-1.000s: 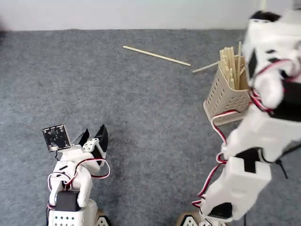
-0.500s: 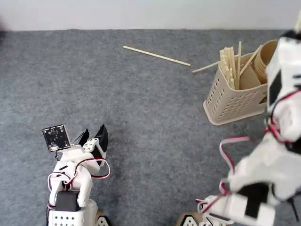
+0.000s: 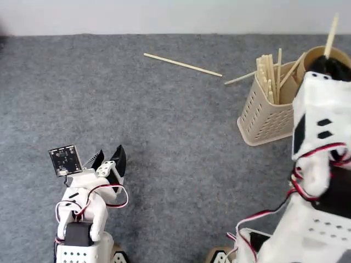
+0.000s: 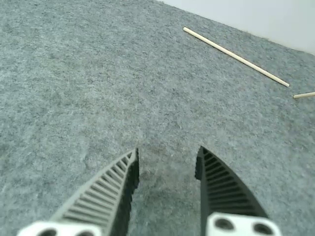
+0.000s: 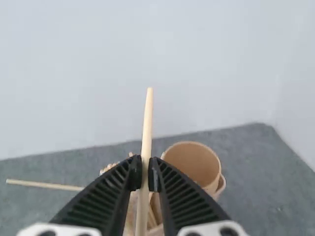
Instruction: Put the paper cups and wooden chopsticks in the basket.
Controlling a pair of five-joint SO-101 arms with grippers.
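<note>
Two chopsticks (image 3: 182, 64) on grey felt (image 3: 164, 142), white wall (image 3: 164, 16)

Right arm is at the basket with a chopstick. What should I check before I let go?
1. Grip: the right gripper is shut on the held chopstick. Ok.
2. Lower end of that chopstick inside the basket: hidden by the arm. Cannot tell.
3. Basket upright, with a paper cup and chopsticks already in it. Ok.
4. Left gripper open, far from the basket. Ok.
5. All chopsticks collected: a loose chopstick and a second chopstick lie outside the basket. Not ok.
</note>
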